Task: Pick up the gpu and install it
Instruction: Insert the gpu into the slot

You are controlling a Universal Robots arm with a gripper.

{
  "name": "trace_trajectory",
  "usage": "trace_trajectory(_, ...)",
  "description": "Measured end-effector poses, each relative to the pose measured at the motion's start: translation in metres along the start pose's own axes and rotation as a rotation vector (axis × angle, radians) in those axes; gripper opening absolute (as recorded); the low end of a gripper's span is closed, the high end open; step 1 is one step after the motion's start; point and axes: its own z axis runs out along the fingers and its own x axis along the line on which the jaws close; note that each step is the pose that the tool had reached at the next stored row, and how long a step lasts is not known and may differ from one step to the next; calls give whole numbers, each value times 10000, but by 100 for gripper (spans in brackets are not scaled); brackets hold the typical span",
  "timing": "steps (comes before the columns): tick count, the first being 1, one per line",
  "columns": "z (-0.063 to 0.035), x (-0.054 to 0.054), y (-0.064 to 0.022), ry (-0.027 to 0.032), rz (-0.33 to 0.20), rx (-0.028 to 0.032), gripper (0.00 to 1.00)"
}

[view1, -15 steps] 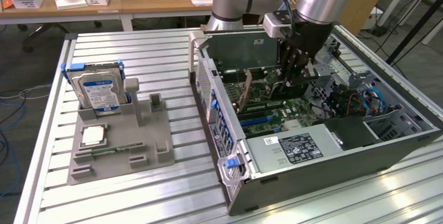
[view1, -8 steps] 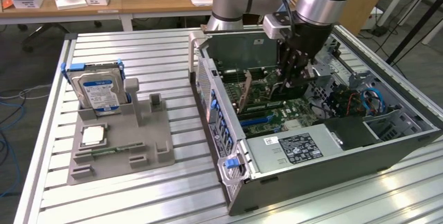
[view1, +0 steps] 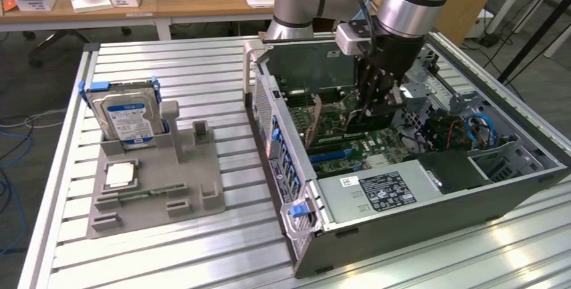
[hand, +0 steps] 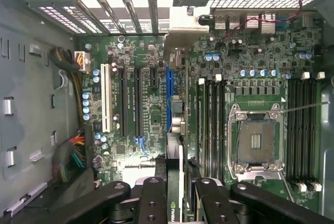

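Observation:
The gpu is a thin black card seen edge-on, with its silver bracket toward the case's rear slot openings. My gripper is opening to let go of it, one black finger on each side of the card. The card is just above the motherboard, in line with the long blue expansion slot; I cannot tell whether its edge touches the slot. In the exterior view my gripper reaches down into the open computer case, with the gpu upright between its fingers over the green motherboard.
The power supply fills the case's near end, and cables lie at the exterior view's right. On the table stands a grey fixture with a blue-labelled hard drive, a processor chip and a memory stick. The processor socket sits beside the memory slots.

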Motion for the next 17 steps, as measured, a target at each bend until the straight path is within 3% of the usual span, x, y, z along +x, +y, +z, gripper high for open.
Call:
trace_trajectory(10, 113, 8, 111, 0, 0, 1, 26)
trace_trajectory(17, 184, 35, 137, 0, 1, 2, 26)
